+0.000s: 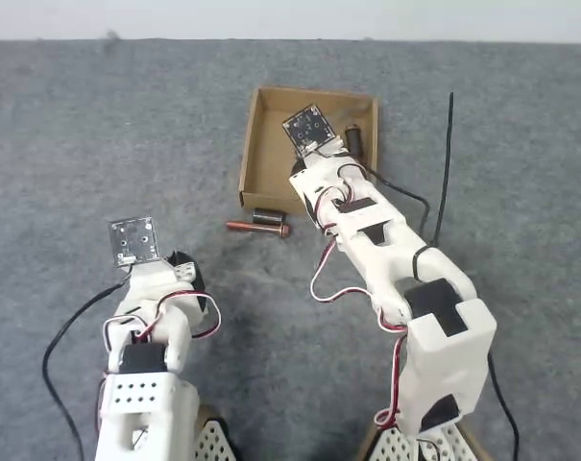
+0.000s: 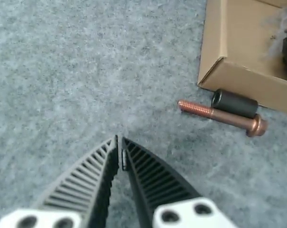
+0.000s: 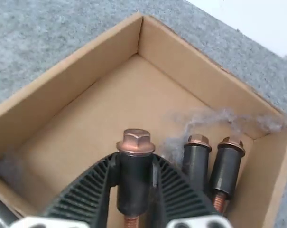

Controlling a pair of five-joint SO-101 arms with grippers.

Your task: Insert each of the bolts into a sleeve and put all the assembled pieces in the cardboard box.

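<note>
My right gripper (image 3: 134,164) is slightly open around an assembled piece (image 3: 134,175), a copper bolt inside a black sleeve, in the cardboard box (image 3: 86,114). Two more assembled pieces (image 3: 213,166) lie side by side on the box floor near a corner. In the high view the right arm's wrist (image 1: 314,144) hangs over the box (image 1: 256,144). A loose copper bolt (image 2: 219,115) and a black sleeve (image 2: 234,103) lie touching on the carpet just outside the box wall (image 2: 247,85). My left gripper (image 2: 120,156) is shut and empty, some way short of the bolt.
Grey carpet (image 1: 98,125) covers the table, with open room to the left of the box. A black cable (image 1: 447,163) runs along the right arm's side. Some grey fluff (image 3: 205,118) lies in the box.
</note>
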